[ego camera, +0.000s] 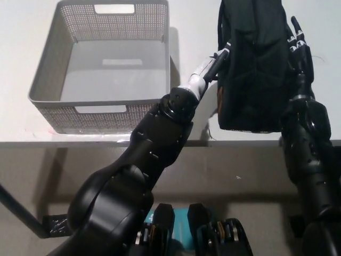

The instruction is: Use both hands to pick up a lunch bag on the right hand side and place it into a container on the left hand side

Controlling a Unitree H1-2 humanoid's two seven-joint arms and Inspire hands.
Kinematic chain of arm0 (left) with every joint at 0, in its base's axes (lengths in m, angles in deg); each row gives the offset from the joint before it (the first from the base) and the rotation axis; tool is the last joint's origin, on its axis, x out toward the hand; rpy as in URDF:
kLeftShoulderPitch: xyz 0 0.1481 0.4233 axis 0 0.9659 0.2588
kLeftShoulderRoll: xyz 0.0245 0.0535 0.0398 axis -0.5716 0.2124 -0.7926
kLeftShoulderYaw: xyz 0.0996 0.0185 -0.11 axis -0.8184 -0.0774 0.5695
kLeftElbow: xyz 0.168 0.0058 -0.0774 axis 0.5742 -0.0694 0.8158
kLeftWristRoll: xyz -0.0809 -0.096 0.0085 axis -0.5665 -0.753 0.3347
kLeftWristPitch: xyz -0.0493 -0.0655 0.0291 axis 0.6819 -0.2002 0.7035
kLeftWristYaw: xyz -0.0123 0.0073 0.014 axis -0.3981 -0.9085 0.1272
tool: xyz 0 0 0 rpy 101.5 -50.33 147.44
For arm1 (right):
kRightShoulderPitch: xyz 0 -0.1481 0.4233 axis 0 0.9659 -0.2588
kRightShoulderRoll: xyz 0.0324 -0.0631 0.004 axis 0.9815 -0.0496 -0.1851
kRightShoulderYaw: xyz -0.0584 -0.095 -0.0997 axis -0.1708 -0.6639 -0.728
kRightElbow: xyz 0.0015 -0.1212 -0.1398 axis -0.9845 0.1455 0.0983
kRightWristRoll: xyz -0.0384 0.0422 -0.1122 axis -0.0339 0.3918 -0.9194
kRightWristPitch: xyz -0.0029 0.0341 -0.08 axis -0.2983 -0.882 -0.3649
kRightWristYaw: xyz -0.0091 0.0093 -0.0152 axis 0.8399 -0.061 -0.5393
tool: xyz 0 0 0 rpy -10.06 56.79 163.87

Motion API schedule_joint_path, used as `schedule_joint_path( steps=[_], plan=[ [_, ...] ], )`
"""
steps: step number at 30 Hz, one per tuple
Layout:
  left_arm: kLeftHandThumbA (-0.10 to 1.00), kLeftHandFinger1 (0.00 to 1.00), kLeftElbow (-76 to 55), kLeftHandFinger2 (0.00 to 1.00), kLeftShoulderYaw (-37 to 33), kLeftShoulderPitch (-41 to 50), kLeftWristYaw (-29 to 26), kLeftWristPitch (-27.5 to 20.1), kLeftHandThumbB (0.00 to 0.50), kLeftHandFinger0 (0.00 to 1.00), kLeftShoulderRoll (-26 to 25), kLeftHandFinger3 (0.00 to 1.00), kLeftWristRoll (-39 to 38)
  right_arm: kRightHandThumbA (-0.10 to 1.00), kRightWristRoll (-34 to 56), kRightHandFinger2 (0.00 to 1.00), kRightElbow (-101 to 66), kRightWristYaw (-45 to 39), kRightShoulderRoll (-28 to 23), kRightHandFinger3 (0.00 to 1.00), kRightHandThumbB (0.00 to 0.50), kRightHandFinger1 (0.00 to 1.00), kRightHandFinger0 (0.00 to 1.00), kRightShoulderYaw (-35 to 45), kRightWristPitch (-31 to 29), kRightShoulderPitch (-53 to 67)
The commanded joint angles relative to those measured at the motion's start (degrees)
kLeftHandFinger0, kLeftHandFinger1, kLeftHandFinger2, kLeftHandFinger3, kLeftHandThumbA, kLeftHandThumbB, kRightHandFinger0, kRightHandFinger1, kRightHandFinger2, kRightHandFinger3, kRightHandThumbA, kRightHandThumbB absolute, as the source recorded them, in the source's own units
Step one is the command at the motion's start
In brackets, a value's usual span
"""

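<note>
Left hand (219, 55) presses the black lunch bag's (250, 64) left flank; right hand (298, 48) lies flat on its right, squeezing it between them at table's (192, 114) right. We judge it soft, light fabric; sides suit. Grey perforated basket (45, 74) waits left.

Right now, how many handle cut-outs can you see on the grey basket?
2: the grey perforated plastic basket shows one in its far wall, one in its near wall.
</note>
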Motion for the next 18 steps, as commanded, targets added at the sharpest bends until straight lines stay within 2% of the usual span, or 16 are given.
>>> schedule_joint_path(
  steps=[1, 8, 14, 18],
  plan=[
    [1.00, 1.00, -2.27, 1.00, 3.58, -6.21, 4.59, -1.53, 0.269, 1.00, 2.25, 1.00, -4.08, 1.00, -4.81, 1.00, -0.05, -4.29, 2.12, 1.00, 0.001, 1.00, 1.00, -4.98, 1.06, -5.02],
    [1.00, 1.00, -1.45, 1.00, 8.95, -8.00, 7.04, -1.34, 0.273, 1.00, 1.72, 1.00, -7.14, 1.00, -9.76, 1.00, -0.27, 0.17, 1.46, 1.00, 0.000, 1.00, 1.00, -8.66, 2.62, -7.56],
    [1.00, 1.00, -1.75, 1.00, 10.87, -10.42, 8.01, -1.35, 0.255, 1.00, 1.04, 1.00, -7.70, 1.00, -10.51, 1.00, -1.86, 3.02, 1.47, 1.00, 0.023, 1.00, 1.00, -8.72, 5.57, -10.38],
    [1.00, 1.00, -1.99, 1.00, 11.06, -13.02, 7.60, 0.39, 0.294, 1.00, 0.39, 1.00, -7.63, 1.00, -10.63, 1.00, -3.23, 3.54, 1.22, 1.00, 0.019, 1.00, 1.00, -8.18, 6.28, -12.46]
  ],
)
